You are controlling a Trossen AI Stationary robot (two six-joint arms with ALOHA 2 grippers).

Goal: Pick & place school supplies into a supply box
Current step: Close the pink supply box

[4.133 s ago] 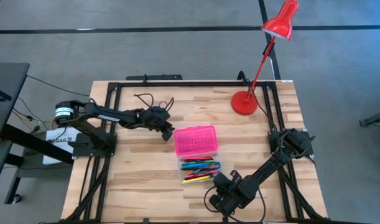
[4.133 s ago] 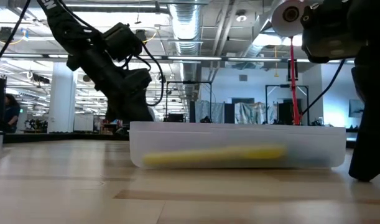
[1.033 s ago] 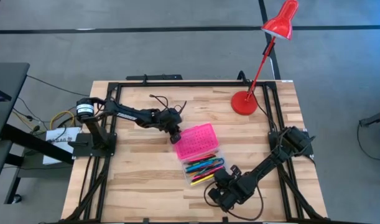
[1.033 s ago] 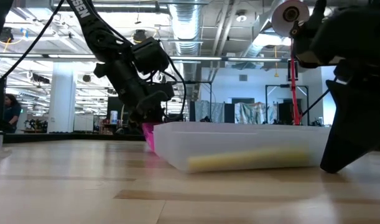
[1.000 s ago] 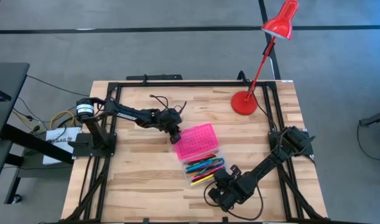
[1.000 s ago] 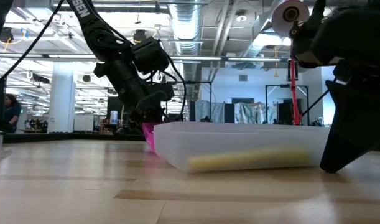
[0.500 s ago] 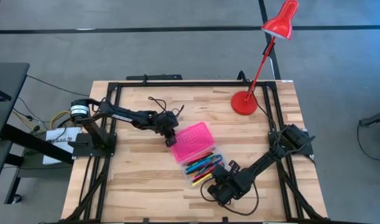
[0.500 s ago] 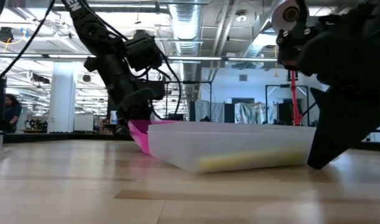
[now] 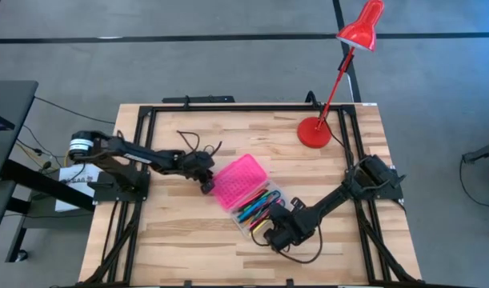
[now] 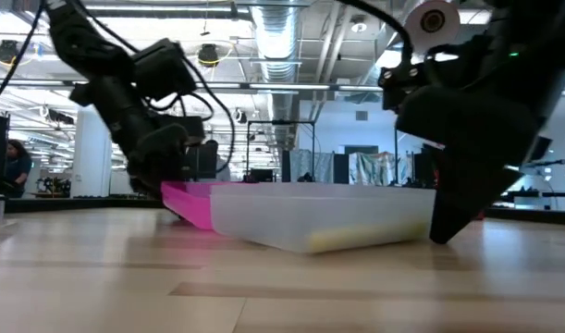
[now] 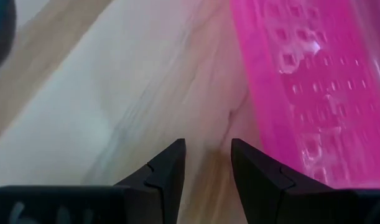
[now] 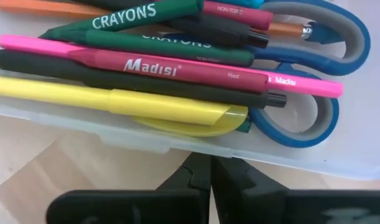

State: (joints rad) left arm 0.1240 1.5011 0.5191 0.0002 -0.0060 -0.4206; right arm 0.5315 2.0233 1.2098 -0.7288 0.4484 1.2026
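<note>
The left gripper (image 11: pixel 206 163) sits low on the table just beside the outer edge of the pink lid (image 11: pixel 314 93), its 2 fingers parted by a narrow gap with only bare wood between them, grasping nothing. In the high view the left gripper (image 9: pixel 204 181) is at the lid's (image 9: pixel 238 181) corner on the left-arm side. The right gripper (image 12: pixel 209 177) is clenched tight, its fingertips butted against the clear wall of the supply box (image 12: pixel 177 142) on the opposite side; in the high view it (image 9: pixel 270 232) is at the base's near corner.

The supply box (image 9: pixel 252 198) lies skewed on the table (image 9: pixel 172 232), lid flung open flat, base full. Inside are the school supplies (image 9: pixel 258 210): a yellow pen (image 12: pixel 109 99), a pink pen (image 12: pixel 146 62), green crayons (image 12: pixel 134 15) and blue-handled scissors (image 12: pixel 314 81). No loose items show on the table, so closing the lid looks like what is left.

Risks: with both grippers pressing from opposite sides, the light case could spin or slide further instead of staying put. If the left fingers slip past the lid's thin edge, the lid will not lift. The scissors' handles ride high and could stop the lid from shutting.
</note>
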